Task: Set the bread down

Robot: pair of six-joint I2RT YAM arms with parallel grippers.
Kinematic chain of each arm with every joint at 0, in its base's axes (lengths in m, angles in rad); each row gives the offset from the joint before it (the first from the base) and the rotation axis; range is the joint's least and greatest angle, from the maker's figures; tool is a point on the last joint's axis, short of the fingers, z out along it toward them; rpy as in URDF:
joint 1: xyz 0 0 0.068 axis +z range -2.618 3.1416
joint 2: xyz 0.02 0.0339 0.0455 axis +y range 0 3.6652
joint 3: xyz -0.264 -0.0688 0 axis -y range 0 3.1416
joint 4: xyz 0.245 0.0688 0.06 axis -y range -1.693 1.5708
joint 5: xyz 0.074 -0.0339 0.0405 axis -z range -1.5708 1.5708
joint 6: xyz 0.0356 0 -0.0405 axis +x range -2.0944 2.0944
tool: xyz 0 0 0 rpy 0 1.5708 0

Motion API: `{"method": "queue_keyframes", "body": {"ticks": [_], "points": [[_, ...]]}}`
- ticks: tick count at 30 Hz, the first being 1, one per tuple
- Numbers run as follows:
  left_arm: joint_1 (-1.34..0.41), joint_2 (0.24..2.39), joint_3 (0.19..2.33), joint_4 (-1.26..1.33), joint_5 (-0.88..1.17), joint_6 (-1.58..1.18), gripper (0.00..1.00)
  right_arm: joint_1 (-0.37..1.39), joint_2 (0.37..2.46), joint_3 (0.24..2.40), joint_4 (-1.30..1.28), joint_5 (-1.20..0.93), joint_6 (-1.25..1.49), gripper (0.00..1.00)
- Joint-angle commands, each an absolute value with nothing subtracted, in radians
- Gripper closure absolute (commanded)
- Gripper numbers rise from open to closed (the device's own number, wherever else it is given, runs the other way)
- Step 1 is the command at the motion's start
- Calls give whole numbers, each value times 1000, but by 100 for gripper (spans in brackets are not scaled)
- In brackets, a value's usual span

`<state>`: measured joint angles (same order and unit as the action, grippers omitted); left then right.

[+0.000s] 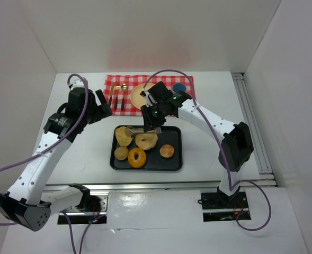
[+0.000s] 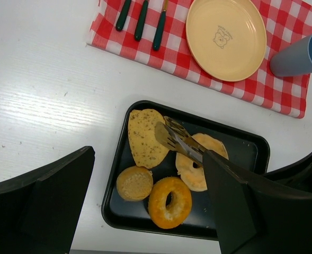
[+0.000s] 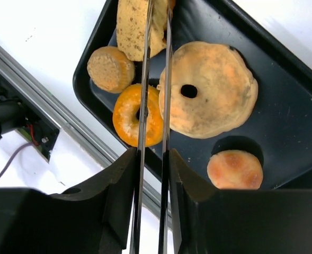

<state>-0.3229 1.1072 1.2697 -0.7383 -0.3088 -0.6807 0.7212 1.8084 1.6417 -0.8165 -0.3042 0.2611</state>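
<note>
Tongs (image 2: 179,142) pinched in our right pincer (image 3: 153,161) reach the seeded slice (image 2: 142,137) at ten o'clock on the tray (image 2: 251,145), lined up for lifting. Left pincer (image 1: 104,105) hangs spread, out of our way.

Tan bread (image 2: 142,138) — black tray (image 2: 247,153)

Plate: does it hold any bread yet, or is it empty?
Empty: the plate shows only its printed motif; the bread lies in the tray.
</note>
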Motion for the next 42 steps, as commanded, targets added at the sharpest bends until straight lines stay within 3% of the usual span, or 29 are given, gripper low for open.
{"method": "queue_keyframes", "body": {"ticks": [1, 2, 6, 12, 23, 38, 40, 42], "points": [[-318, 1078, 1276, -713, -299, -655, 4, 704, 1753, 1695, -808, -359, 264, 83], [-318, 1078, 1276, -713, -299, -655, 4, 704, 1740, 1695, -808, -359, 264, 89], [-308, 1088, 1285, -713, -321, -664, 4, 686, 1712, 1707, -818, -325, 273, 96], [-299, 1088, 1295, -723, -351, -664, 5, 628, 1671, 1738, -812, -281, 282, 100], [-290, 1078, 1285, -742, -351, -683, 5, 470, 1651, 1709, -623, -195, 353, 100], [-281, 1150, 1287, -838, -221, -664, 6, 374, 1839, 1726, -423, -244, 400, 100], [-281, 1150, 1246, -838, -151, -632, 5, 374, 1853, 1717, -423, -244, 400, 97], [-281, 1129, 1203, -825, -60, -585, 5, 374, 1862, 1717, -423, -244, 400, 88]]}}
